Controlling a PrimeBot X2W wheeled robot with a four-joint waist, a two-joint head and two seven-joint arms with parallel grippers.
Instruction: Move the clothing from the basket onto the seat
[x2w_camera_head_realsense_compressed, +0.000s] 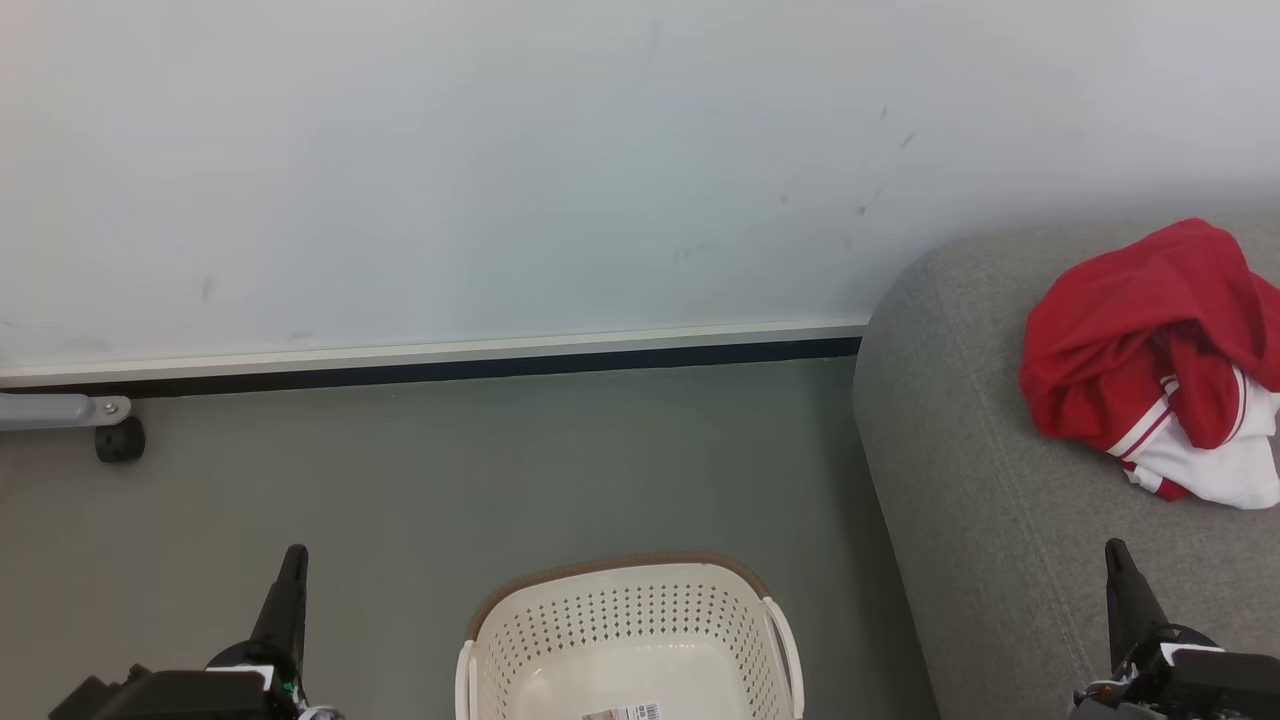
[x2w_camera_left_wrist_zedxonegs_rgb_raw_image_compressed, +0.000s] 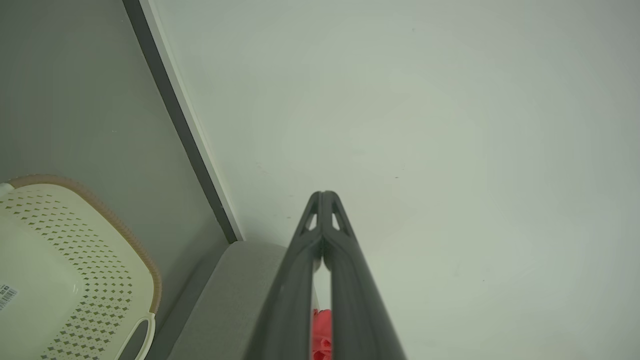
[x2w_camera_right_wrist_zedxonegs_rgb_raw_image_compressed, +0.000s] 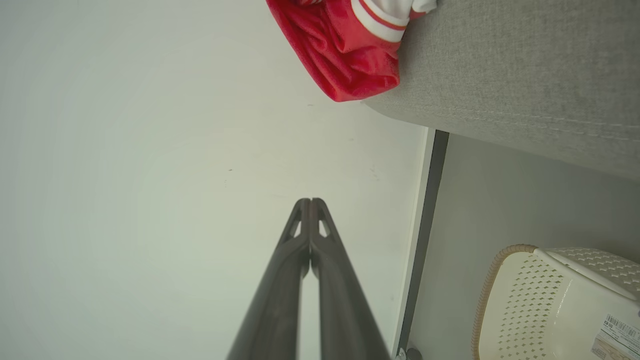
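Left end effector (x2w_camera_head_realsense_compressed: 294, 552) and right end effector (x2w_camera_head_realsense_compressed: 1114, 547) are hanging closed, empty; beyond the right, red white-trimmed clothing (x2w_camera_head_realsense_compressed: 1140, 340) is lying edge-close on the grey fabric sofa (x2w_camera_head_realsense_compressed: 960, 480), risking slipping off.

The left claw (x2w_camera_left_wrist_zedxonegs_rgb_raw_image_compressed: 324, 193) and right claw (x2w_camera_right_wrist_zedxonegs_rgb_raw_image_compressed: 311, 200) have long, tapering dark-grey fingers (x2w_camera_left_wrist_zedxonegs_rgb_raw_image_compressed: 347, 280) with triangular tip cut-outs.

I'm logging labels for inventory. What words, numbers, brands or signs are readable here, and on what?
On the barcode sticker on the floor of the basket: bars and tiny print, too small to read.
On the clothing lying on the seat: no readable print shows.
No other text anywhere.
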